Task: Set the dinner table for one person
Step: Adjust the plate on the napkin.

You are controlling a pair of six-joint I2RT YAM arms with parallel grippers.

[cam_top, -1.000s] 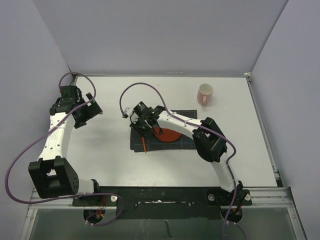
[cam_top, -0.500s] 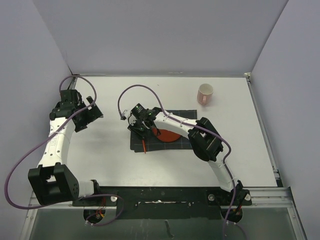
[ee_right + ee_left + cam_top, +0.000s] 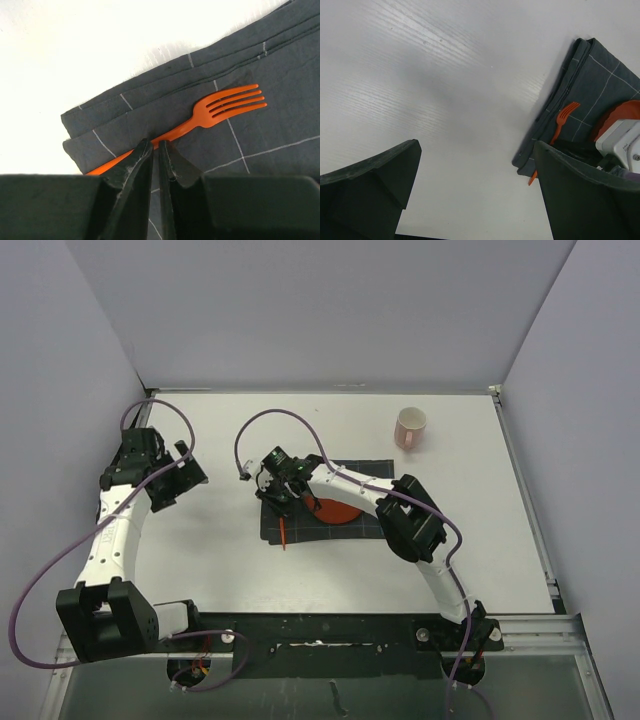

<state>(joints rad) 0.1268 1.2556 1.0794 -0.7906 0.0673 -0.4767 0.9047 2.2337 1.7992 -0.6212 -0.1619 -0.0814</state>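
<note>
Right gripper (image 3: 155, 146), jaws nearly together, tips at the handle of the orange fork (image 3: 200, 119); whether it pinches I cannot tell. Light, stiff, slick plastic: take it mid-handle. It lies on the mat (image 3: 280, 80), at 9 o'clock of the plate (image 3: 338, 511), on the dinner table (image 3: 200, 550).

Small stuff since a second ago: the right gripper (image 3: 154, 145) slides a touch left over the left side of the mat (image 3: 375, 525), with its elbow following. Its fingers (image 3: 135, 160) pull in to just a sliver of a gap, right on the handle of the fork (image 3: 220, 107). The fork's near end kicks slightly left with that. On the other side, the left gripper (image 3: 188, 466) dips a bit toward the near edge, and its arm sinks back toward its base.
</note>
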